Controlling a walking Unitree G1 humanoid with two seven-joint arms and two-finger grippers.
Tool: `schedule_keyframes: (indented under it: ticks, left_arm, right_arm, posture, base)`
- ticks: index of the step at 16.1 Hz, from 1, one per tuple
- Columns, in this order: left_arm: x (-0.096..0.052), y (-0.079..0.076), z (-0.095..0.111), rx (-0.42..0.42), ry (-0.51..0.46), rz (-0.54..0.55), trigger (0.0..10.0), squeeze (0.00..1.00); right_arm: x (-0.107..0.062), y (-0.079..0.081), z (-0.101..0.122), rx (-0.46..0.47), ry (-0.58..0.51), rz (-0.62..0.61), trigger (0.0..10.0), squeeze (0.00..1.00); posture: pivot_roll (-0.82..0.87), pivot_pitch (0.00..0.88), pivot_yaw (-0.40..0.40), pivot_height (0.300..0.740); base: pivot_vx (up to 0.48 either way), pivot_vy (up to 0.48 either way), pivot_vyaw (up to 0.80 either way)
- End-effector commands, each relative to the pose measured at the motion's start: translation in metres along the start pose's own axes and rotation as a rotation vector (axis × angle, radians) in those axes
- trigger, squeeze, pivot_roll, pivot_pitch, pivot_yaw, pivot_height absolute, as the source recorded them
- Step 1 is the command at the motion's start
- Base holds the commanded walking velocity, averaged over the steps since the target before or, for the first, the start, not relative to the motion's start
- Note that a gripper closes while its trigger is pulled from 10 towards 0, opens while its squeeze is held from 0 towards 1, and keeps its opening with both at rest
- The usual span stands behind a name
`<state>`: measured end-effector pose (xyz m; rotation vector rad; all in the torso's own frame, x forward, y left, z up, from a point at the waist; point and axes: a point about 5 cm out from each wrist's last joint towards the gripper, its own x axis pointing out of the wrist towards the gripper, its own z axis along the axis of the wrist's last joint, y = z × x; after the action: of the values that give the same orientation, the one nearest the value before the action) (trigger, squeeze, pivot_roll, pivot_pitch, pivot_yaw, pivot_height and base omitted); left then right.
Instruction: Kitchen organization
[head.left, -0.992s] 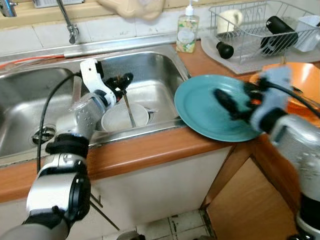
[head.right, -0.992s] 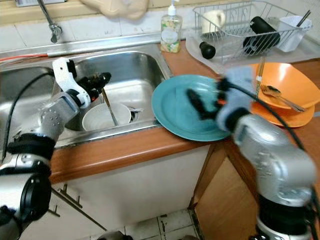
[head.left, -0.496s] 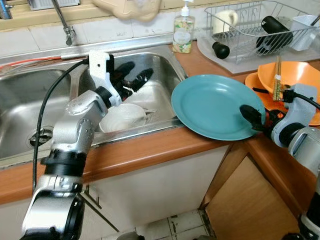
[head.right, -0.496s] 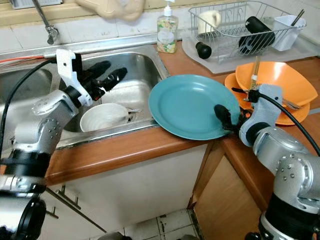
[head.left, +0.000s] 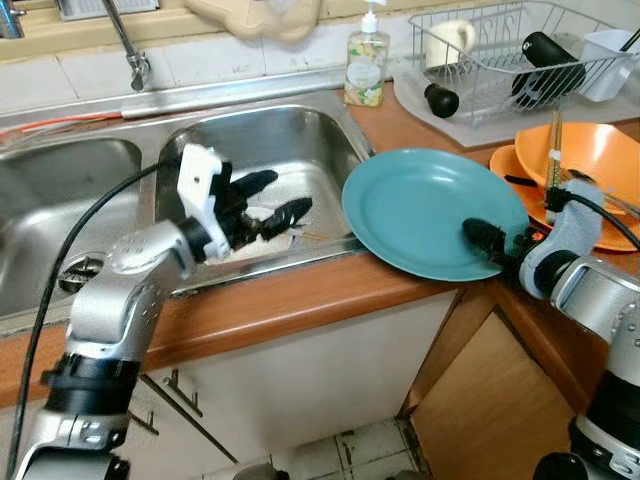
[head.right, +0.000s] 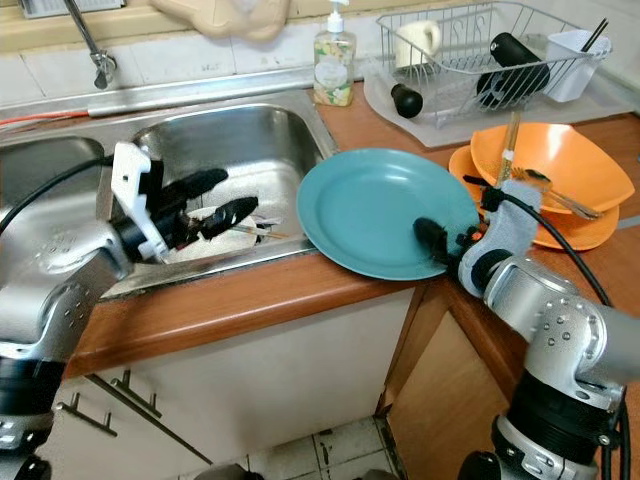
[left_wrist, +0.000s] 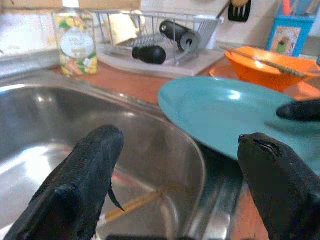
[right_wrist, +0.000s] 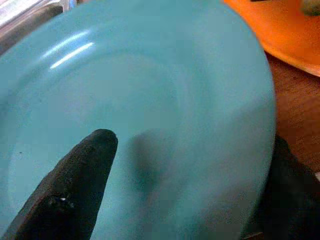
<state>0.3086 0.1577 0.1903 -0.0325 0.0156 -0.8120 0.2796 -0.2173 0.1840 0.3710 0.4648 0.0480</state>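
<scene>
Teal plate (head.left: 425, 210) at the near edge of my wooden surface (head.left: 300, 295), its left rim overhanging the steel sink (head.left: 300, 140). My right end effector (head.left: 500, 243) is at the plate's near-right rim: one black finger (right_wrist: 75, 175) lies on top of the plate, the other under the edge, so the rim sits between them; cannot tell if they press it.

My left end effector (head.left: 262, 205) hangs open over the sink basin's near side, fingers (left_wrist: 85, 175) spread well apart, holding nothing. Below them, a chopstick (left_wrist: 130, 206) lies on the sink bottom.

Just beyond my right end effector: stacked orange bowls (head.left: 590, 165) with chopsticks (head.left: 552, 160) resting across and a spoon (head.right: 550, 185) inside.

Farther back: soap bottle (head.left: 366, 60) at the sink's far-right corner; wire dish rack (head.left: 500, 60) holding a white mug (head.left: 448, 38) and black items. Faucet (head.left: 128, 45) at the far wall behind the sink.
</scene>
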Motion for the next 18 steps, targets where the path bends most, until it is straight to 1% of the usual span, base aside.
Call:
schedule_keyframes:
  ticks: [1,2,3,5,6,7,8,9,10,11,13,18]
  left_arm:
    - [-0.004,-0.004,0.001,0.007,0.016,-0.023,10.0,0.0]
    - [-0.009,-0.006,-0.001,0.005,0.025,-0.026,10.0,0.0]
    - [-0.011,-0.008,-0.001,-0.005,0.028,-0.036,10.0,0.0]
    - [-0.018,-0.015,-0.003,-0.05,0.029,-0.07,10.0,0.0]
    - [-0.021,-0.018,-0.004,-0.073,0.024,-0.082,10.0,0.0]
    - [-0.023,-0.02,-0.004,-0.094,0.014,-0.087,10.0,0.0]
    - [-0.024,-0.02,-0.005,-0.097,0.016,-0.083,10.0,0.0]
    - [-0.024,-0.02,-0.005,-0.097,0.016,-0.083,10.0,0.0]
    - [-0.026,-0.019,-0.005,-0.11,0.015,-0.06,10.0,0.0]
    - [-0.026,-0.016,-0.005,-0.124,0.005,-0.028,10.0,0.0]
    - [-0.027,-0.008,-0.004,-0.145,-0.018,0.036,10.0,0.0]
    - [-0.028,-0.008,-0.003,-0.153,-0.023,0.052,10.0,0.0]
  right_arm:
    - [0.005,0.005,0.0,0.013,0.017,0.026,0.8,0.0]
    - [0.008,0.005,-0.001,0.021,0.022,0.028,1.0,0.0]
    - [0.01,0.005,-0.001,0.025,0.023,0.028,0.9,0.0]
    - [0.013,0.006,0.0,0.042,0.023,0.041,0.3,0.0]
    - [0.014,0.007,0.001,0.041,0.022,0.042,0.7,0.0]
    - [0.016,0.007,0.002,0.046,0.017,0.044,0.5,0.0]
    - [0.016,0.008,0.003,0.049,0.014,0.046,0.1,0.0]
    - [0.016,0.008,0.003,0.049,0.014,0.046,0.1,0.0]
    - [0.017,0.007,0.005,0.051,0.004,0.042,0.4,0.0]
    - [0.017,0.007,0.007,0.05,-0.006,0.037,0.0,0.0]
    - [0.016,0.007,0.014,0.061,-0.034,0.036,0.0,0.0]
    - [0.015,0.01,0.022,0.077,-0.065,0.052,0.0,0.0]
  posture:
    - [-0.11,0.0,0.051,0.74]
    - [-0.11,0.0,0.048,0.74]
    - [-0.11,0.0,0.046,0.74]
    - [-0.1,0.0,0.044,0.74]
    - [-0.1,0.0,0.044,0.74]
    - [-0.1,0.0,0.044,0.74]
    - [-0.1,0.0,0.044,0.74]
    - [-0.1,0.0,0.044,0.74]
    - [-0.1,0.0,0.039,0.74]
    - [-0.1,0.0,0.039,0.74]
    - [-0.1,0.0,0.039,0.74]
    - [-0.1,0.0,0.039,0.74]
  base:
    - [0.0,0.0,0.0]
    - [0.0,0.0,0.0]
    - [0.0,0.0,0.0]
    - [0.0,0.0,0.0]
    - [0.0,0.0,0.0]
    - [0.0,0.0,0.0]
    - [0.0,0.0,0.0]
    - [0.0,0.0,0.0]
    - [0.0,0.0,0.0]
    - [0.0,0.0,0.0]
    - [0.0,0.0,0.0]
    - [0.0,0.0,0.0]
